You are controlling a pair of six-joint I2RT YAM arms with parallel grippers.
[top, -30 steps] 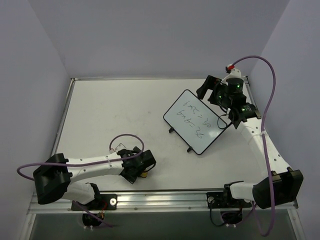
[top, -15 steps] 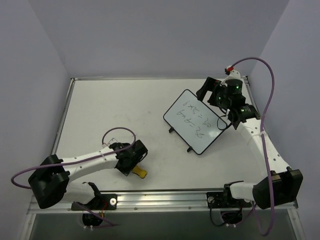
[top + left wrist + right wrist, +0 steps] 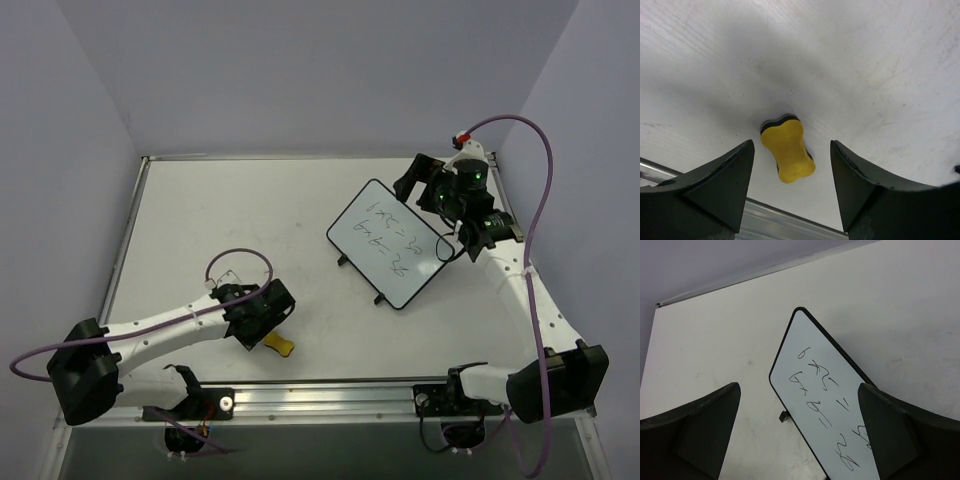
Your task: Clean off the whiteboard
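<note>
The whiteboard (image 3: 390,243) stands tilted on small black feet at the right of the table, with black scribbles on it. It also shows in the right wrist view (image 3: 825,390). My right gripper (image 3: 415,185) is open and empty, just behind the board's far corner, and its jaws (image 3: 800,430) frame the board from above without touching it. The yellow bone-shaped sponge (image 3: 280,346) lies on the table near the front edge. My left gripper (image 3: 272,322) is open and empty just above it. In the left wrist view the sponge (image 3: 788,148) lies between and beyond the spread fingers (image 3: 792,185), untouched.
An aluminium rail (image 3: 330,395) runs along the table's near edge, close in front of the sponge (image 3: 790,220). Grey walls enclose the table on the left, back and right. A purple cable (image 3: 240,262) loops over the left arm.
The left gripper sat over the sponge a second ago and has drawn back to the left, leaving the sponge uncovered on the table. The right arm and the whiteboard have hardly moved.
</note>
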